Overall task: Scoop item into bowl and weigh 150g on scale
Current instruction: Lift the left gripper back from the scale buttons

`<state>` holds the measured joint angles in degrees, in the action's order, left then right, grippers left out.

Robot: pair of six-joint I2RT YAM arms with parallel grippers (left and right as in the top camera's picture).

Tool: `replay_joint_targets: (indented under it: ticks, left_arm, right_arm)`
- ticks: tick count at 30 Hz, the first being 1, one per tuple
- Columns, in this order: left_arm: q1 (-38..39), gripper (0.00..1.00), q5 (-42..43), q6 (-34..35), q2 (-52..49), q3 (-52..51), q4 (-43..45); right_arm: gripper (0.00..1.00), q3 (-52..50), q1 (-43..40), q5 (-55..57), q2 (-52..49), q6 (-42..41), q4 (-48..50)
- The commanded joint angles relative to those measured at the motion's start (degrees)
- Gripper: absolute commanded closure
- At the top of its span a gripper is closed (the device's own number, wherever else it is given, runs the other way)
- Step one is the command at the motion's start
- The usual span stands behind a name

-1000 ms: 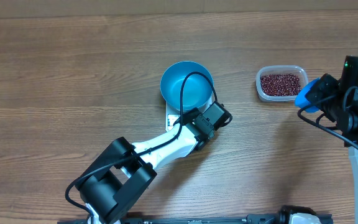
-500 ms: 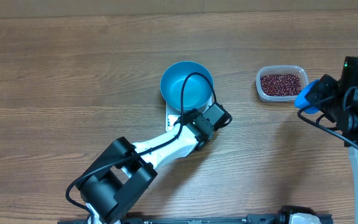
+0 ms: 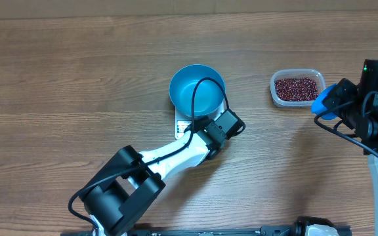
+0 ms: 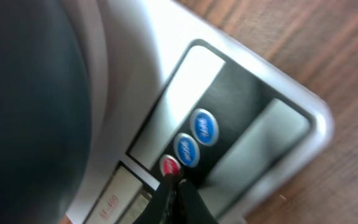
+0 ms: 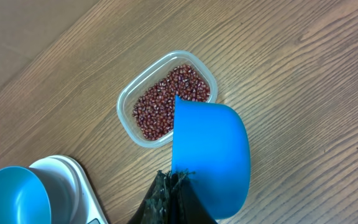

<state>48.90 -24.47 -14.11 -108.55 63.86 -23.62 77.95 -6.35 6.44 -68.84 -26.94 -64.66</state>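
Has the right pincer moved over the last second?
No. In the overhead view the right pincer, shut on the blue scoop, sits at the same spot just right of the clear tub as before.

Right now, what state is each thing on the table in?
Bowl: empty, sitting on the scale.
Scale: carrying the bowl.
Beans: all in the tub, none in the bowl.
Tub: lidless, on the table.
Scoop: held up near the tub.
Left fingers: shut, tips at the scale's red button.
Right fingers: shut on the scoop.
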Motion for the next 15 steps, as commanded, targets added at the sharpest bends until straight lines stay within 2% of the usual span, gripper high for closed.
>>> replay_joint_targets:
  ticks: [1, 6, 9, 10, 11, 15]
  left_arm:
    - [2.34, 0.96, 1.44, -0.02, 6.12, -0.68, -0.37]
    - [4.04, 0.96, 1.42, 0.24, 13.57, -0.68, -0.76]
    - [4.09, 0.94, 1.42, 2.89, 18.86, -0.68, -2.21]
    - [3.82, 0.77, 1.44, 4.61, 21.51, -0.68, -3.06]
    - [3.63, 0.68, 1.44, 5.35, 22.77, -0.68, -3.45]
    - [2.43, 0.0, 1.66, 9.77, 31.67, -0.68, -6.51]
  right_arm:
    - [0.96, 1.51, -0.15, 1.05, 0.68, 0.42, 0.22]
    - [0.96, 1.51, -0.15, 1.05, 0.68, 0.42, 0.22]
    - [0.96, 1.51, -0.15, 1.07, 0.68, 0.42, 0.22]
    - [0.96, 1.51, -0.15, 1.07, 0.68, 0.42, 0.22]
    - [0.96, 1.51, -0.15, 1.07, 0.68, 0.42, 0.22]
    - [0.96, 1.51, -0.15, 1.07, 0.68, 0.42, 0.24]
